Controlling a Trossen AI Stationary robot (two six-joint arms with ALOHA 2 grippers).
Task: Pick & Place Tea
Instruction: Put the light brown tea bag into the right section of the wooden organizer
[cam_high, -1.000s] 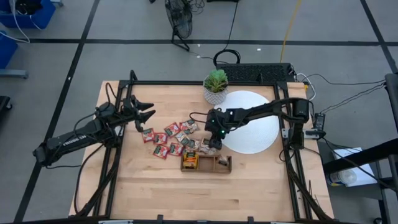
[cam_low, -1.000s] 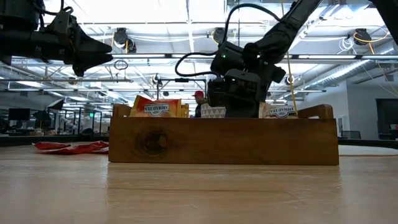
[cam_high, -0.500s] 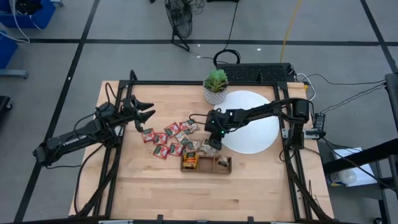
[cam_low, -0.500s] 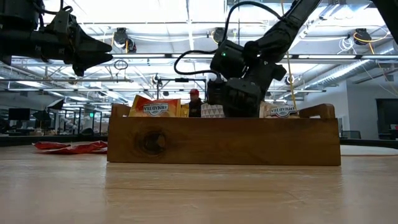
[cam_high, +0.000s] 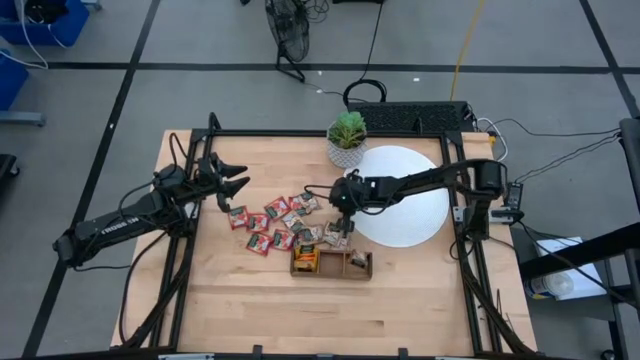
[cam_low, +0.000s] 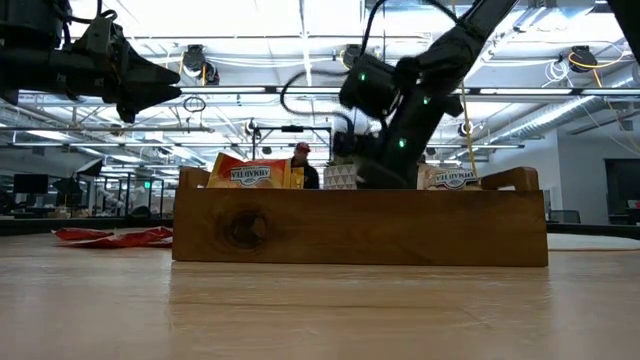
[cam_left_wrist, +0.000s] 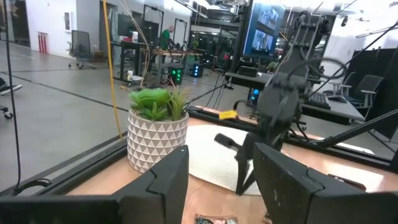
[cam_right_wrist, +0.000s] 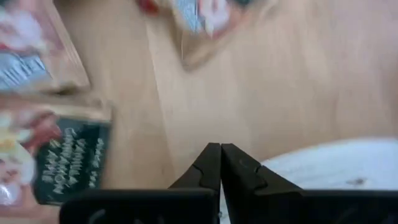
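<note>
A pale butcher-block table (cam_high: 240, 300) sits in a black metal frame on a grey concrete floor; the low view looks past it into a workshop hall with ceiling lights and a person behind the tray.

The landmark is one brown three-compartment wooden tray (cam_high: 331, 263) near the table's middle. Two orange-yellow sachets (cam_low: 250, 172) stand in its left compartment, printed with a word I cannot read for certain; the middle is empty, and another sachet with dark print (cam_low: 448, 177) stands on the right.

Just beyond the tray, on its far-left side, lies the loose tea (cam_high: 272, 222): roughly ten small sachets on bare wood, mostly red, with a few pale ones nearest the tray. The right wrist view shows one dark-printed sachet (cam_right_wrist: 69, 157), its writing too blurred to read.

One white disc (cam_high: 410, 200) lies to the tray's far right, and one potted green plant (cam_high: 347, 138) in a white patterned pot stands beyond it.

The right gripper (cam_high: 341, 213) hangs over the wood between the tray and the disc's edge, its fingers (cam_right_wrist: 231, 172) pressed together and empty. The left gripper (cam_high: 236, 180) waits well left of the tray, above the table, fingers (cam_left_wrist: 166, 180) spread apart.
</note>
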